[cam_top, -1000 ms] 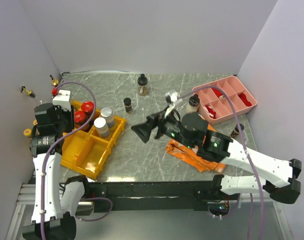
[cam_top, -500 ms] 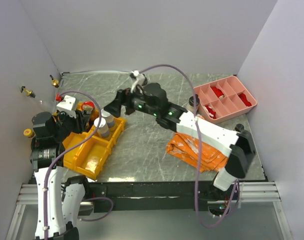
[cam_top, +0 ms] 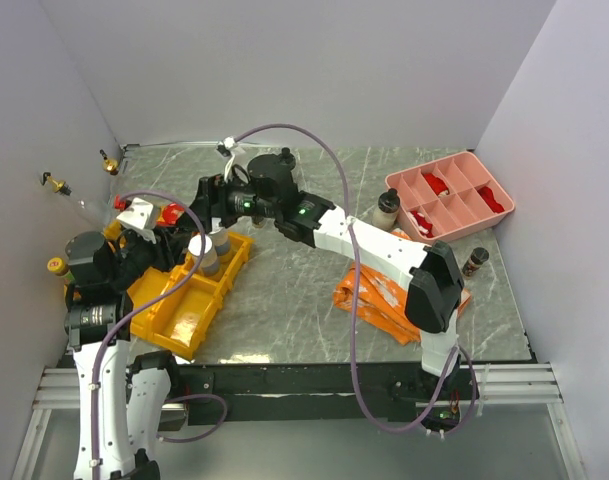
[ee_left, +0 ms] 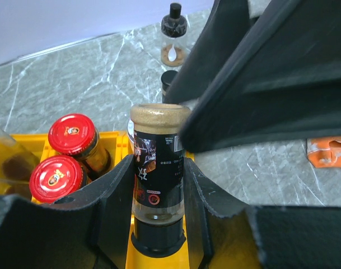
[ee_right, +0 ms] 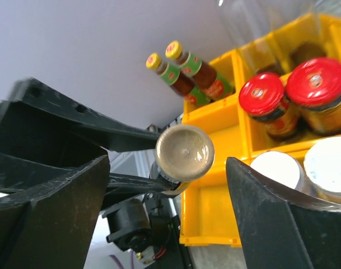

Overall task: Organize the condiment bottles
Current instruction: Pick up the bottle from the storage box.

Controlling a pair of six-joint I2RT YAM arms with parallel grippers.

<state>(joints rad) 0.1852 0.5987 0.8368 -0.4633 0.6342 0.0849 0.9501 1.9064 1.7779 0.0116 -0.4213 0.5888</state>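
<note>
- Left wrist view: our left gripper (ee_left: 158,179) is clamped on the gold-capped bottle (ee_left: 159,126), which stands upright over a yellow bin (ee_left: 118,139).
- At its 9 o'clock, two red-lidded jars (ee_left: 72,134) stand in that bin.
- Our right gripper (ee_right: 167,162) has its fingers spread, with the bottle's cap between them.
- Farther off, at 12 o'clock, a black-topped bottle (ee_left: 174,25) stands on the marble table (ee_left: 75,73).

We find a grey marbled counter (cam_top: 294,290). Yellow bins (cam_top: 179,310) sit at its left edge, reaching toward the near left corner. A pink divided tray (cam_top: 454,200) lies in the far right corner, with a black-capped bottle (cam_top: 387,207) standing just beside its left side. A small dark bottle (cam_top: 473,261) stands at the right edge. Flat orange packets (cam_top: 384,300) lie toward the near right corner. A black-topped bottle (ee_left: 173,31) stands near the far edge.
</note>
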